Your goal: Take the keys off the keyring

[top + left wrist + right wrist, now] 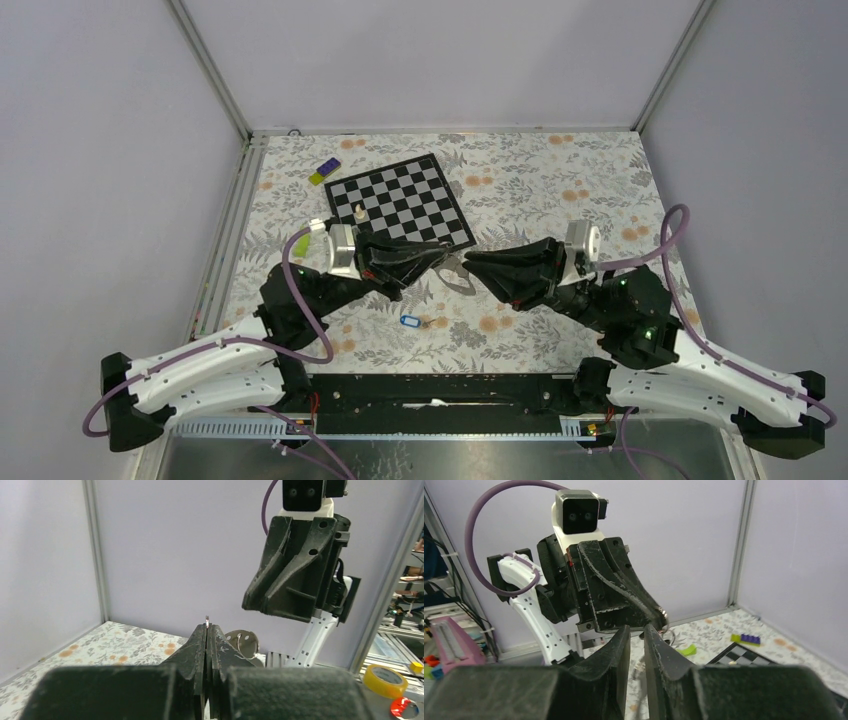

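Observation:
My left gripper (443, 258) is held above the table's middle and is shut on a thin metal keyring; its edge (206, 621) sticks out just past the closed fingertips. A silvery key (243, 641) hangs on the wire to the right of those fingers, and it shows as keys (457, 277) between the two grippers. My right gripper (468, 262) faces the left one, tips almost touching. Its jaws (637, 628) stand slightly apart, with a key (640, 669) visible through the gap, apparently not gripped. A small blue tag (408, 321) lies on the table below.
A chessboard (405, 200) lies behind the grippers with a white chess piece (358, 212) at its left edge. A green and purple brick (324, 172) sits at the back left. The enclosure walls stand left, right and behind.

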{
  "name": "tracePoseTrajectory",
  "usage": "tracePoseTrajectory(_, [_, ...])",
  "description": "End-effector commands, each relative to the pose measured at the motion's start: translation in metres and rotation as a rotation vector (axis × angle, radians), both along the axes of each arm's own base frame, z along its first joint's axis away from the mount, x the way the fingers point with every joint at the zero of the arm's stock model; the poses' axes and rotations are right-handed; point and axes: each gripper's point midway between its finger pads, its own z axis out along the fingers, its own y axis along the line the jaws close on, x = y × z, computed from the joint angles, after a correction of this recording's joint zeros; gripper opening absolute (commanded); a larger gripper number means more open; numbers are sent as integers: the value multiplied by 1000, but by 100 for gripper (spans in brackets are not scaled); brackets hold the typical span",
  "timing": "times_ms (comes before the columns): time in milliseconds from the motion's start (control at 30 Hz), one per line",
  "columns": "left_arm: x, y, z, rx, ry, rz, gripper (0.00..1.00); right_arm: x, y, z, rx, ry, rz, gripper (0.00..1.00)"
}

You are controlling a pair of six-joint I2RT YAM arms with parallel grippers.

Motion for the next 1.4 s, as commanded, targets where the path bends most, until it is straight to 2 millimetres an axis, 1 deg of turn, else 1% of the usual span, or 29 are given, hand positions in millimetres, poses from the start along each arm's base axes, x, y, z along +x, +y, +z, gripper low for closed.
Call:
tracePoseTrajectory(0, [14,17,33,-58,-16,117,0,-4,-4,23,100,134,36,23])
tracePoseTrajectory(67, [20,17,32,-45,2,140,0,-9,-3,24,102,129,65,24])
tracePoseTrajectory(167, [23,18,30,-41,10,157,0,-12,4,20,76,129,93,25])
tracePoseTrajectory(267, [22,18,32,-46,9,155,0,-11,13,6,31,143,103,25])
tracePoseTrajectory(467, [19,17,33,-50,1,134,0,10,20,-17,-10,178,7,24])
tracePoseTrajectory(567, [16,17,34,-52,-4,120,0,22,18,-23,-20,182,-54,25])
tracePoseTrajectory(633, [14,17,33,-50,-8,113,0,27,17,-27,-28,177,-87,29])
tracePoseTrajectory(700, [12,16,33,-51,-11,104,0,31,16,-29,-37,172,-114,29])
tracePoseTrajectory(1067, [9,15,32,-55,-17,82,0,34,5,-31,-28,131,-152,31])
tracePoseTrajectory(1200, [7,13,32,-55,-18,71,0,35,6,-30,-35,118,-156,34])
tracePoseTrajectory(1367, [7,12,31,-54,-16,65,0,33,11,-26,-31,96,-138,34])
